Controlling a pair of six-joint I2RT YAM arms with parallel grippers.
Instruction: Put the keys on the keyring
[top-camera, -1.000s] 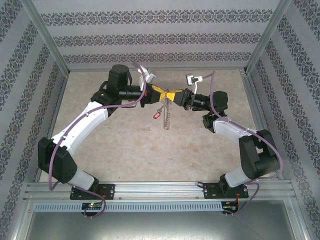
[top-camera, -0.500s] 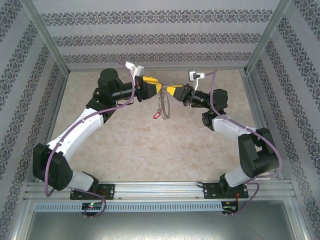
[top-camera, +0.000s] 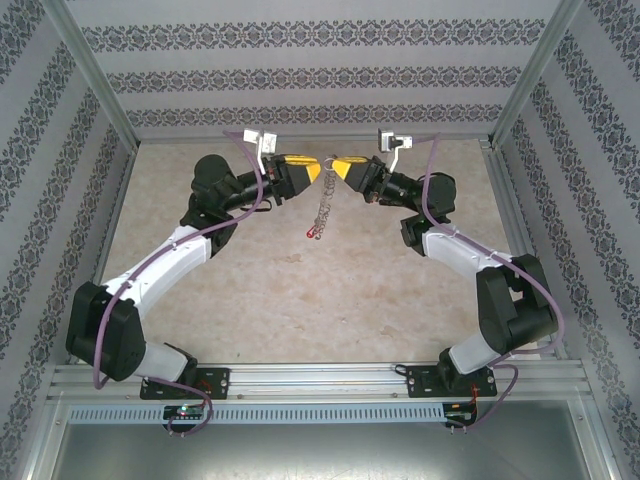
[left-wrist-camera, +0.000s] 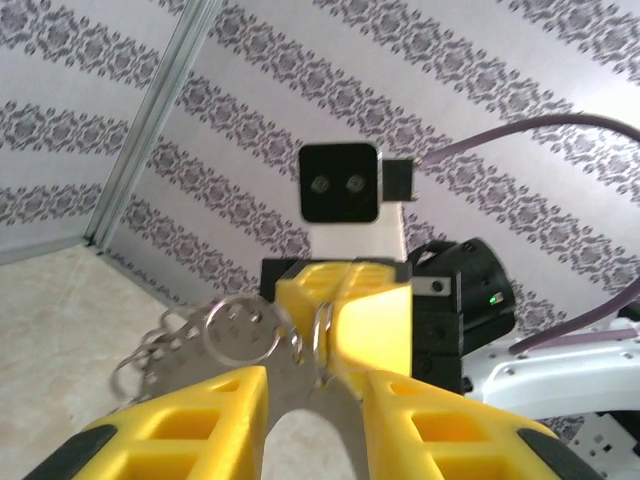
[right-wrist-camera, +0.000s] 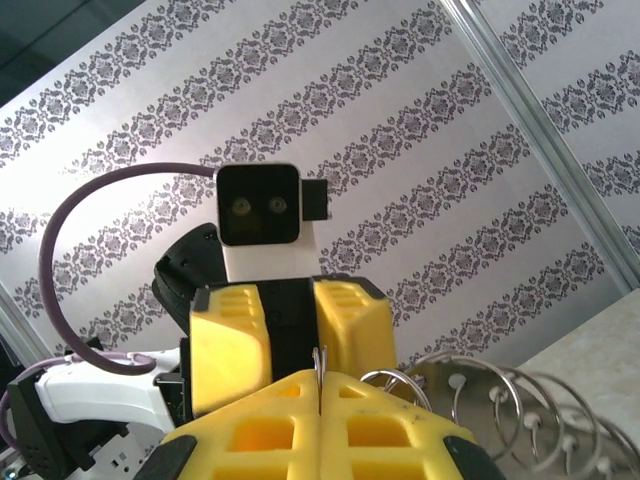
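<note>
Dangling from the right end effector (top-camera: 338, 166), the keyring (top-camera: 324, 205) carries the keys (top-camera: 313, 232).

Showing yellow on left gripper (top-camera: 318, 172) and right gripper (top-camera: 337, 165) fingers; gleaming silver-grey along the keyring (top-camera: 322, 205), glowing red on the key (top-camera: 313, 233) at its 6 o'clock; repeating grey damask stripes across white walls (top-camera: 300, 60); mottling beige over the table (top-camera: 300, 300).

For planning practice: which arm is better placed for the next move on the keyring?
Left, probably: left gripper has jaws apart at the keyring, while right gripper is shut on it.
</note>
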